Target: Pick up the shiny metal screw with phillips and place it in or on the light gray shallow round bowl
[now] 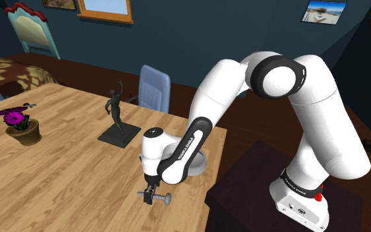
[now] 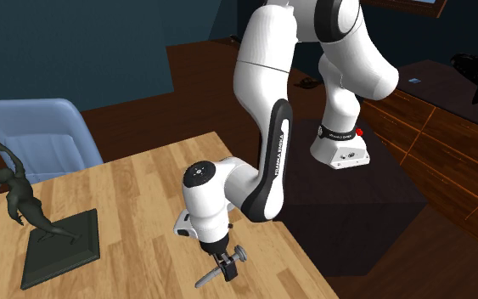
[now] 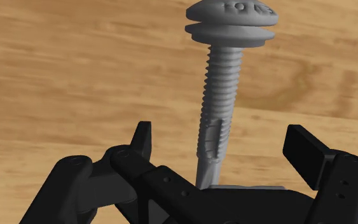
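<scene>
Screw [image 3: 222, 95] lies flat on the table [image 1: 78, 171], head toward the stand [image 1: 243, 191], shank untouched between the spread claw [image 3: 220, 135]

Overall: moderate, even light, a simulator's render.
Brightest: the wooden table [image 1: 65, 171], warm and evenly lit; my white arm [image 1: 223, 86], with soft highlights on its upper shells.
Dimmest: the blue walls [image 1: 177, 33] and my dark stand [image 1: 243, 191] in the shoulder view.
Source: from above, judging by the shading under my arm's curves.
Shadows: faint, soft-edged.
Wrist view: screw [image 3: 225, 95] flat matte grey; my black fingers [image 3: 144, 137] swallow the light.
Edges: table lines run straight.
</scene>
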Controlling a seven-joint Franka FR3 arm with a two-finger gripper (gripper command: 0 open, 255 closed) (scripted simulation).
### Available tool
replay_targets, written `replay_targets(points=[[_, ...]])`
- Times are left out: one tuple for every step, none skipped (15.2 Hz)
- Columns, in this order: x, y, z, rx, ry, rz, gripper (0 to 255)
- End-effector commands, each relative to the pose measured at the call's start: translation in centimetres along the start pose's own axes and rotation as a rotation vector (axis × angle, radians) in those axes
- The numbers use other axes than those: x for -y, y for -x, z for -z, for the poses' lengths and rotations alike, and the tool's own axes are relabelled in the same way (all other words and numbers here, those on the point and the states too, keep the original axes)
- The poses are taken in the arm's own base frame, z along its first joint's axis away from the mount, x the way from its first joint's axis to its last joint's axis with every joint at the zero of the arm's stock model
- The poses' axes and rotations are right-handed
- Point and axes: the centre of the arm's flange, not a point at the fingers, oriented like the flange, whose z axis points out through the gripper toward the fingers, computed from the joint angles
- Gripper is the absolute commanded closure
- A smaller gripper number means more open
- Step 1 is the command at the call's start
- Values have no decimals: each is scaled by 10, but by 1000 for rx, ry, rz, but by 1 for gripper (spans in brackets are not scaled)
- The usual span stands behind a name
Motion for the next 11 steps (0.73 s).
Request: replay_targets(points=[[0, 0, 0, 0, 0, 0, 0], [0, 0, 0, 0, 0, 0, 0], [0, 0, 0, 0, 0, 0, 0], [0, 0, 0, 0, 0, 0, 255], [0, 0, 0, 0, 0, 0, 255], [0, 0, 0, 0, 0, 0, 255], [0, 0, 0, 0, 0, 0, 255], [0, 0, 0, 0, 0, 0, 255], [0, 0, 0, 0, 0, 0, 255], [0, 0, 0, 0, 0, 0, 255], [0, 0, 0, 0, 0, 0, 255]])
